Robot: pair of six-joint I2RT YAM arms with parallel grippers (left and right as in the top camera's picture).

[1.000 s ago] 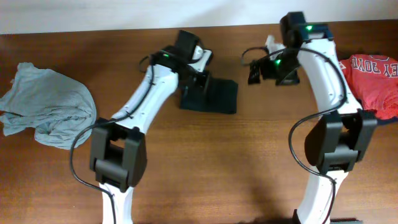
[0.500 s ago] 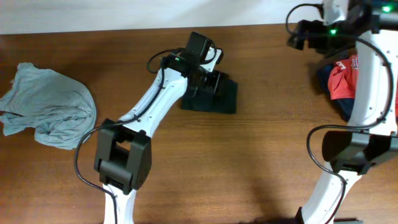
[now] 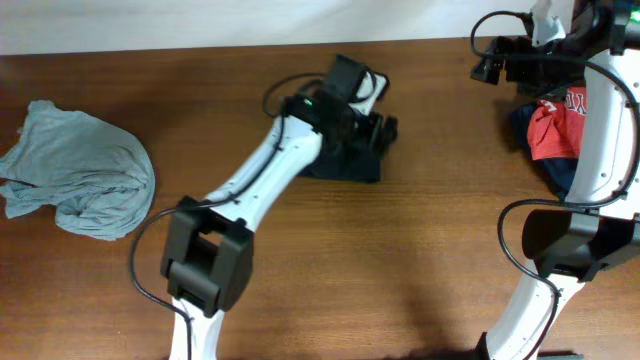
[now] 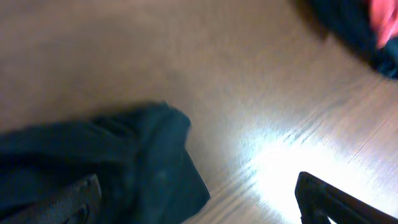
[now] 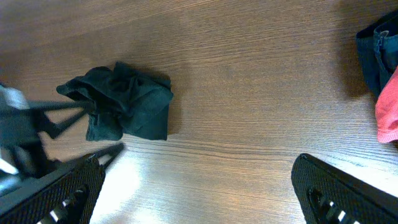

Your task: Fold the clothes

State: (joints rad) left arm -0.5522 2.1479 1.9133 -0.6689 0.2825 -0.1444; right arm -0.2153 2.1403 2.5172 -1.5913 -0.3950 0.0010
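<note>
Black fabric lies bunched in a compact bundle toward the far middle of the worktop. That is your T-shirt, resting on the wood with loose, uneven folds. Your left tool hangs over the bundle's right edge, released, its fingers spread wide with part of the shirt and bare wood between them. A corner of the shirt lies just beside the finger at the lower left of the left wrist view.

Your right tool is released as well, fingers wide apart and empty. It is up at the far right, well apart from the T-shirt.

Around you, a grey-blue shirt sits crumpled at the left side of the worktop, well apart from everything else. At the far right a red shirt lies on top of a dark blue garment.

From overhead, the left arm and its wrist cover much of the black bundle, leaving mainly its near edge showing. The right arm crosses in front of the red and dark blue pile and hides its right side. White print on the red shirt is partly hidden by the right arm and too small to read. The left wrist view is blurred, so you cannot make out fine detail on the black fabric there, and the red and dark blue cloth are only smears at its top right corner.

Count four garments: one black, one grey-blue, one red, one dark blue. There are two arms and two tools.
</note>
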